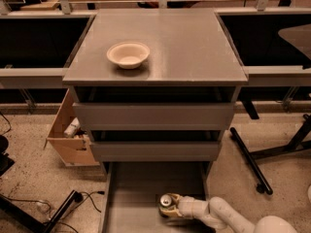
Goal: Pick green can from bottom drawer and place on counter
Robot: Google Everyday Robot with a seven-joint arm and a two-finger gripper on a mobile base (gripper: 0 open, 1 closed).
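The green can (166, 201) stands upright on the floor of the open bottom drawer (131, 198), right of the middle, with its silver top showing. My gripper (168, 208) reaches in from the lower right on a white arm (228, 216) and is right at the can, around its body. The counter (189, 42) is the grey top slab of the cabinet, well above the can.
A pale bowl (128, 54) sits on the left part of the counter. The two upper drawers (153, 115) are pushed in and overhang the back of the bottom drawer. An open cardboard box (68, 135) stands left of the cabinet. A black chair base (262, 169) is to the right, and cables (53, 205) lie at the lower left.
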